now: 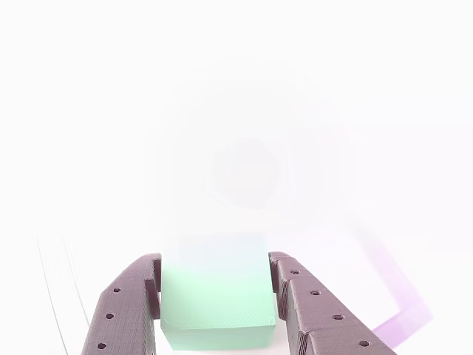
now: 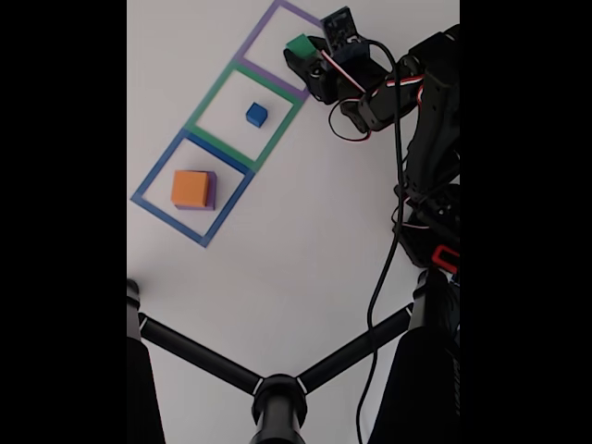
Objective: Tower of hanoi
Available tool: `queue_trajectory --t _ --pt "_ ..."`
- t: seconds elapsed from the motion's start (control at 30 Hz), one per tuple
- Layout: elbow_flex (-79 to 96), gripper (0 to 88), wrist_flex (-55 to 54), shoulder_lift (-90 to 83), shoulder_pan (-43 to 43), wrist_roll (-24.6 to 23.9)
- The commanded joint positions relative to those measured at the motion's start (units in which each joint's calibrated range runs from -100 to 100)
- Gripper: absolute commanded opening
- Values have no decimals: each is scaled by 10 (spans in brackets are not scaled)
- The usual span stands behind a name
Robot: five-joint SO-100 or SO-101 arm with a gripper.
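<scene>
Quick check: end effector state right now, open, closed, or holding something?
End effector: its fingers sit on both sides of the green cube in the purple square; it grips the cube.

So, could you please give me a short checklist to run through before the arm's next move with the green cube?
1. Green cube between the gripper fingers: ok.
2. Fingers actually pressing on the cube: ok.
3. Green cube inside the purple square: ok.
4. Blue cube alone in the green square: ok.
5. Orange cube in the blue square, on a purple piece: ok.
6. Cable clear of the squares: ok.
</scene>
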Motion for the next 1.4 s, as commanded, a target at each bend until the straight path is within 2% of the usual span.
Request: queue_trajectory --t 0.0,0.1,0.37,0.57,0.83,1.03,1.37 --pt "7 92 77 -113 -15 0" --pt "7 92 200 -216 -20 0" --pt "-96 89 707 -516 -32 0" --pt "-315 85 1010 -549 -65 0" --pt "-591 84 1294 -528 -124 0" --pt "-700 83 1400 -520 -197 0" --pt "-720 81 1400 -514 -320 0"
